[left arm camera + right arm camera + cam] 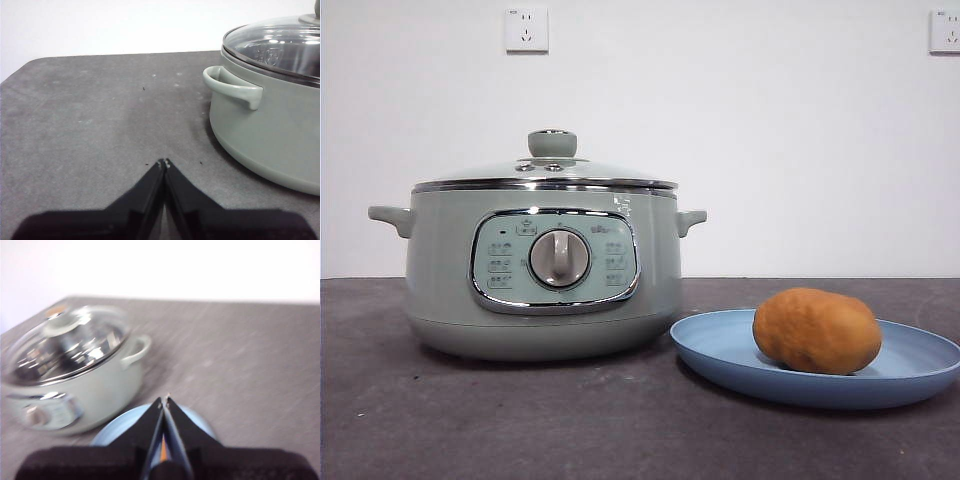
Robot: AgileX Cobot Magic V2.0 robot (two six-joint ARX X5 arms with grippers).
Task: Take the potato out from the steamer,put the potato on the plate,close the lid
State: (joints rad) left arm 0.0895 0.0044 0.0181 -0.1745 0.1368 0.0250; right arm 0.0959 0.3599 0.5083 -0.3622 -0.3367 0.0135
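On the plate (720, 350), right of the lidded steamer (445, 290), lies the potato (817, 331). Right tool (163, 401) hangs above it, jaws together. Left tool (164, 163), also closed, hovers over bare bench (90, 125).

The right wrist view is blurred; its closed black right gripper (164, 401) hides most of the shallow light-blue plate (200, 422) and the potato.

steamer (542, 272) blocks left; plate (720, 345) right, table (520, 420) front open
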